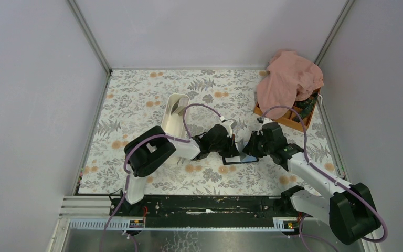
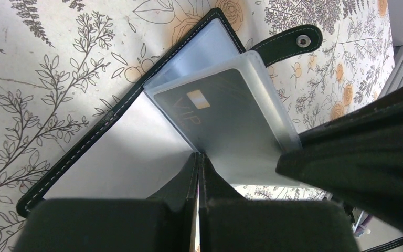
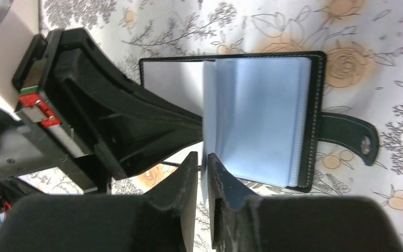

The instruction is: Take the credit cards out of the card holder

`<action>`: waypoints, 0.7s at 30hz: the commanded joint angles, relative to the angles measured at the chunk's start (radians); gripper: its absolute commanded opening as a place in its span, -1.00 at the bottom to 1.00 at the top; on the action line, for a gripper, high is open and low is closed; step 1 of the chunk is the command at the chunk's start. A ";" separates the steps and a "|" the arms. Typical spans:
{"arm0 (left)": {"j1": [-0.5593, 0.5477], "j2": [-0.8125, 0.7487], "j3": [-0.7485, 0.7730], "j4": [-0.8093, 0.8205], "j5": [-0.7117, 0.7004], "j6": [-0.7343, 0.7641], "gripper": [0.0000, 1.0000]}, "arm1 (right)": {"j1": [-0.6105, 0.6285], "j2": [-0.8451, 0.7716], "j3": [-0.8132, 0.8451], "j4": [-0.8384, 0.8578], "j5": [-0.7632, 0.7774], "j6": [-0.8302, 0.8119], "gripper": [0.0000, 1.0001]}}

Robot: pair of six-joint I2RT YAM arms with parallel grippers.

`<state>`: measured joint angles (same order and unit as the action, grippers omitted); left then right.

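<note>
Up close, the left gripper (image 2: 198,164) is pinching shut on the card holder (image 2: 120,163) at its fold, under a clear sleeve that is showing a dark card (image 2: 215,105) marked VIP. The right gripper (image 3: 203,164) is opening around the lower edge of the sleeves from the opposite side. The holder is lying open on the floral tablecloth (image 1: 136,100) between both arms, its snap strap (image 2: 288,41) sticking outward. Farther back, a white tray (image 1: 170,125) is sitting, and a pink cloth (image 1: 288,79) is draping over an orange box (image 1: 286,119).
</note>
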<state>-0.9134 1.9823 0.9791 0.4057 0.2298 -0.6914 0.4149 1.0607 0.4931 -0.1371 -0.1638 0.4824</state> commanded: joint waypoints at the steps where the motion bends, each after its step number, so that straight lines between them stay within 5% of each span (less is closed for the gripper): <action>1: 0.002 0.006 -0.020 0.027 0.010 -0.005 -1.00 | 0.027 -0.022 0.023 0.023 -0.066 0.001 -0.48; 5: 0.001 0.005 -0.027 0.027 0.011 -0.005 -1.00 | 0.027 -0.019 0.016 0.044 -0.094 0.002 -0.34; 11: 0.001 0.000 -0.031 0.022 0.008 -0.006 -1.00 | 0.058 0.017 0.022 0.084 -0.127 0.021 -0.53; 21: 0.002 -0.003 -0.039 0.013 0.007 -0.001 -1.00 | 0.081 0.015 0.037 0.049 -0.019 0.014 -0.47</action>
<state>-0.9134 1.9823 0.9642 0.4282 0.2329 -0.7017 0.4881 1.1019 0.4931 -0.0784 -0.2451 0.5018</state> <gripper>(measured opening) 0.010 0.233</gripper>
